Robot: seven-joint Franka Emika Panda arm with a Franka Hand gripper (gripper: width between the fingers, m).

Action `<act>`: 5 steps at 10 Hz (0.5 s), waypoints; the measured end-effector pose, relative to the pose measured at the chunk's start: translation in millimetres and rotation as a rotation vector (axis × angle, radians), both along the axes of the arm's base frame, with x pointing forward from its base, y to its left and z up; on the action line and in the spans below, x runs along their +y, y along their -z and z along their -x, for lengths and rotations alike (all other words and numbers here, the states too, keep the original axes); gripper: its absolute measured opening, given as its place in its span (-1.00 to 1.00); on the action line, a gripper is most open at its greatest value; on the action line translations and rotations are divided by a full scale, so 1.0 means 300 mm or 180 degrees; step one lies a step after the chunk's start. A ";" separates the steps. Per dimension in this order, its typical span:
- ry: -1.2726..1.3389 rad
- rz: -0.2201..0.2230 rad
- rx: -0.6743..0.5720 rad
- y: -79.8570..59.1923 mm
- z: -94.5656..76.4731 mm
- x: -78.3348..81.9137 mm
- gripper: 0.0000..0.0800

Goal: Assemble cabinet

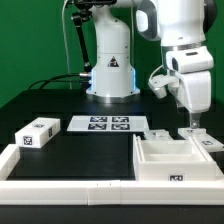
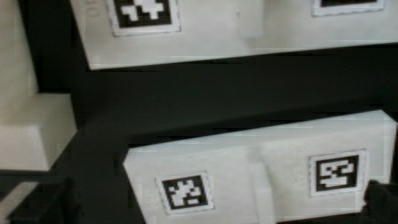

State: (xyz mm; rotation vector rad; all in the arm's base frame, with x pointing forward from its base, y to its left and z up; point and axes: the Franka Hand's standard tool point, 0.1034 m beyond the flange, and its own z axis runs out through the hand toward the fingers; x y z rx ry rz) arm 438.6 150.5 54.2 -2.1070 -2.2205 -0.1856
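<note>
The large white cabinet body (image 1: 172, 160) lies at the front on the exterior view's right. My gripper (image 1: 193, 124) hangs just above a small white tagged block (image 1: 204, 141) behind the body. In the wrist view this block (image 2: 267, 165) shows two tags and lies between my dark fingertips (image 2: 25, 203). The gripper (image 2: 210, 215) is open and holds nothing. A second small block (image 1: 160, 134) lies a little to the exterior view's left of it. A third tagged block (image 1: 37, 133) lies far on the exterior view's left.
The marker board (image 1: 110, 124) lies in front of the robot base (image 1: 110, 70). A long low white border rail (image 1: 60, 186) runs along the front. In the wrist view another white tagged surface (image 2: 196, 40) lies beyond the block, and a white wall (image 2: 25, 100) stands beside it.
</note>
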 end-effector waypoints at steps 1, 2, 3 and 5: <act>0.0000 0.0000 0.0004 0.002 0.001 0.000 0.99; -0.0001 -0.0002 0.0010 0.006 0.002 -0.002 0.99; -0.0145 -0.0050 -0.0094 0.024 -0.010 -0.003 0.99; -0.0118 -0.0138 -0.0162 0.053 0.029 0.051 0.99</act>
